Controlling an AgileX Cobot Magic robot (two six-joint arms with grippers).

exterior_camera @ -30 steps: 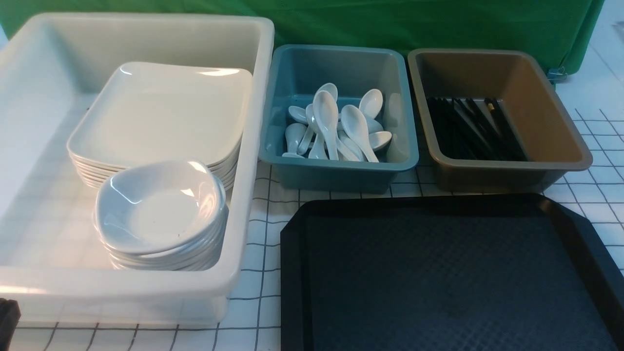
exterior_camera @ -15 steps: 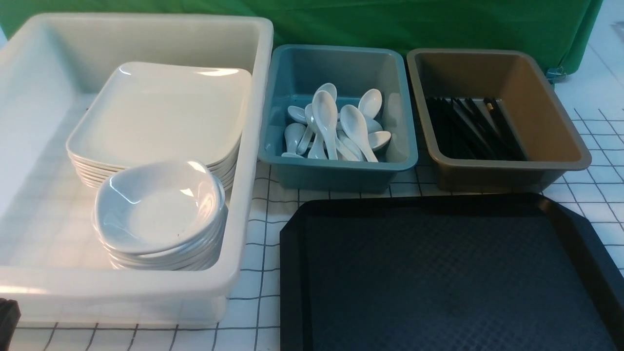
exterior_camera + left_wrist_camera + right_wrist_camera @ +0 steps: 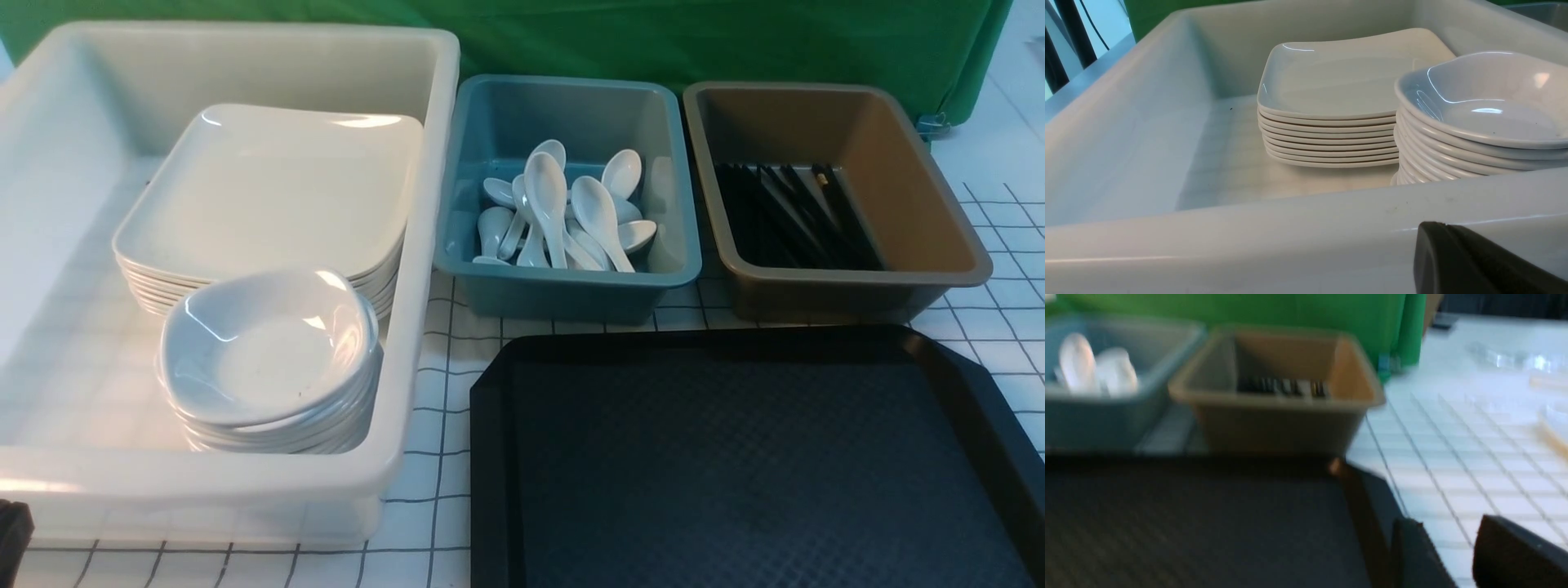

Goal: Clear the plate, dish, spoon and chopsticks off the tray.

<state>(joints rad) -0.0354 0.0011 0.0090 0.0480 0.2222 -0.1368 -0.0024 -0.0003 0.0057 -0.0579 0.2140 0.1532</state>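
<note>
While you look through the front view, you see the black tray (image 3: 751, 465) at near right with its diamond-textured floor bare. Far left of it stands a large white bin (image 3: 416, 245) holding a stack of rectangular plates (image 3: 269, 192) at the far side and a stack of small rounded-square dishes (image 3: 265, 351) nearer to you, touching the plate stack. Beyond the tray, a teal bin (image 3: 571, 286) holds a heap of white soup spoons (image 3: 563, 212), and a brown bin (image 3: 922, 212) to its right holds the black chopsticks (image 3: 788, 216), lying along its floor. A white gridded cloth (image 3: 441, 392) covers the table. A dark bit of the left gripper's fingers shows at the near left corner; the right gripper's fingers don't appear here.

Through the left wrist view, you see the left gripper (image 3: 1478, 261) as a dark shape just outside the white bin's near wall, with the plates and dishes beyond it. Its fingers are clenched together and carry nothing.

Through the right wrist view, which is blurred, you see the right gripper (image 3: 1449, 555) held well above the table, short of the tray's clipped far corner. Its two dark fingers (image 3: 1412, 555) stand apart with the cloth visible between them, grasping nothing. The brown bin with the chopsticks sits just beyond the tray, the teal bin to its left.
</note>
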